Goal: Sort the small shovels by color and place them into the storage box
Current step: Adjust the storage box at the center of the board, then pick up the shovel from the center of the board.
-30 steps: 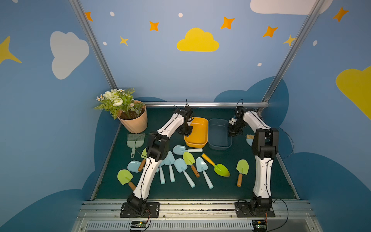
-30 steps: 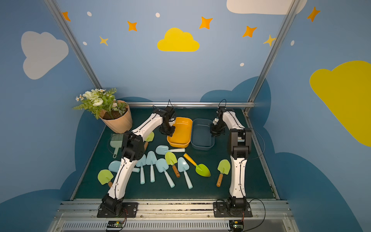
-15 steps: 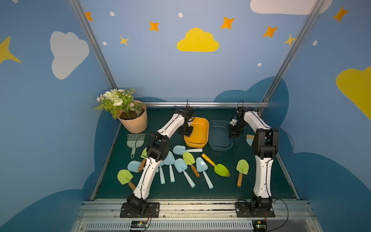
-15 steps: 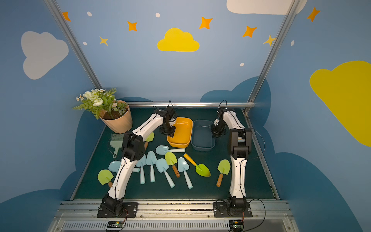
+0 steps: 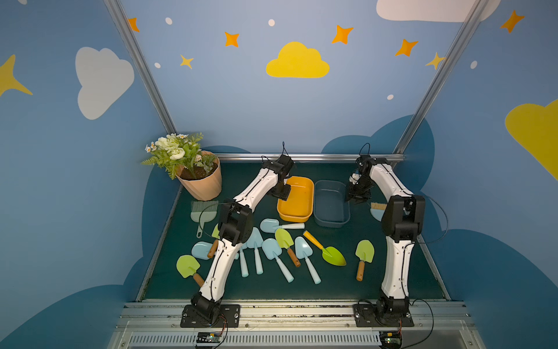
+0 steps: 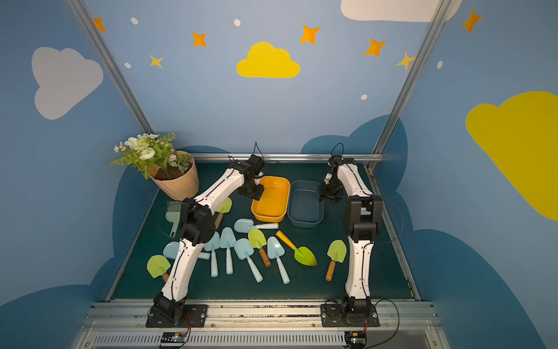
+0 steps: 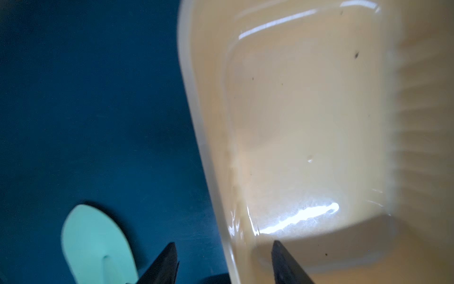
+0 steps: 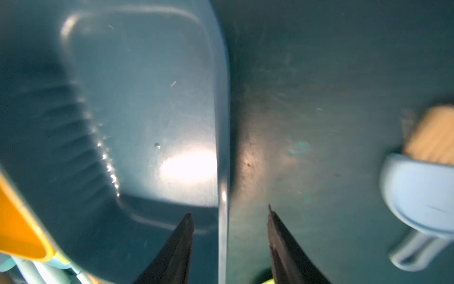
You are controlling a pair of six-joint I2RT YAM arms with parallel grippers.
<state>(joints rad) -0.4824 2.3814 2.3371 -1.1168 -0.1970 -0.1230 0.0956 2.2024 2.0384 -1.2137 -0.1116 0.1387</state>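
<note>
Twice noted parted, empty jaws astride rims of orange box [image 5: 294,218] and blue box [image 5: 330,224]; spotted nearest light blue shovel [image 5: 269,225] below left jaws, mid-frame, handle rightward.

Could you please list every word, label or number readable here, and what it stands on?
None can be read. The orange plastic box, the dark blue plastic box and the toy shovels show no print; the walls carry only cloud and star shapes.
</note>
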